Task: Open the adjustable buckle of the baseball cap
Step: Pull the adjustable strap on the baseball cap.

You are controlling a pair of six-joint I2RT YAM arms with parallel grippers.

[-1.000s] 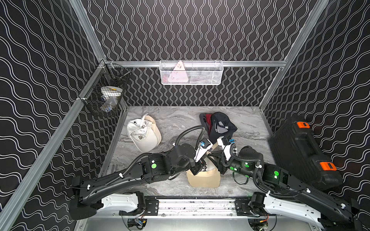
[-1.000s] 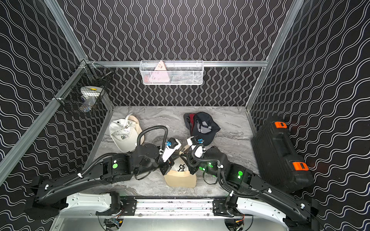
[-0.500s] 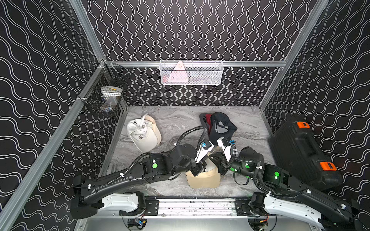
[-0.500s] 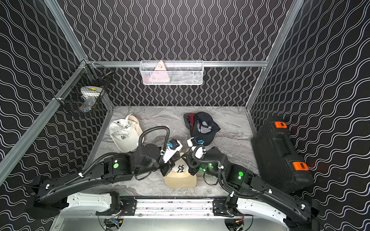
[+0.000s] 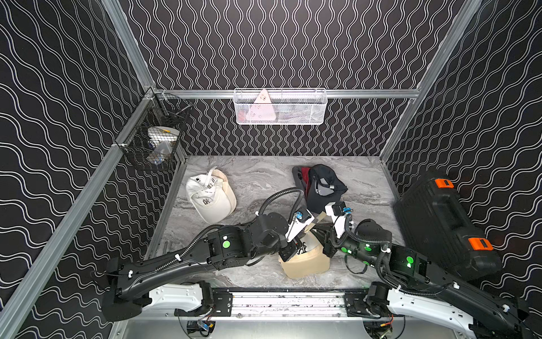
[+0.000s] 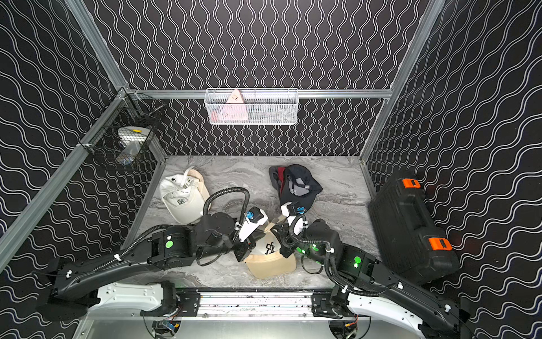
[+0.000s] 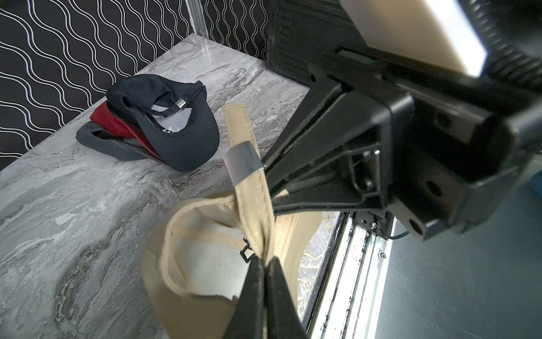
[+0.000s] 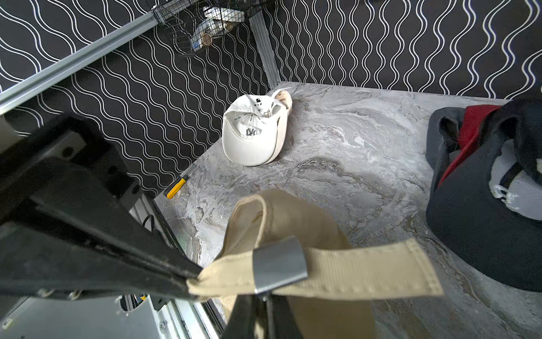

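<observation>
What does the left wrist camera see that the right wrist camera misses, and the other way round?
Only the left wrist view shows the black case. Only the right wrist view shows the white cap, the wire basket and a yellow-handled tool. Both show the beige strap with its metal buckle, pinched by the shut left gripper and right gripper, plus the pile of dark caps and the marbled table.
</observation>
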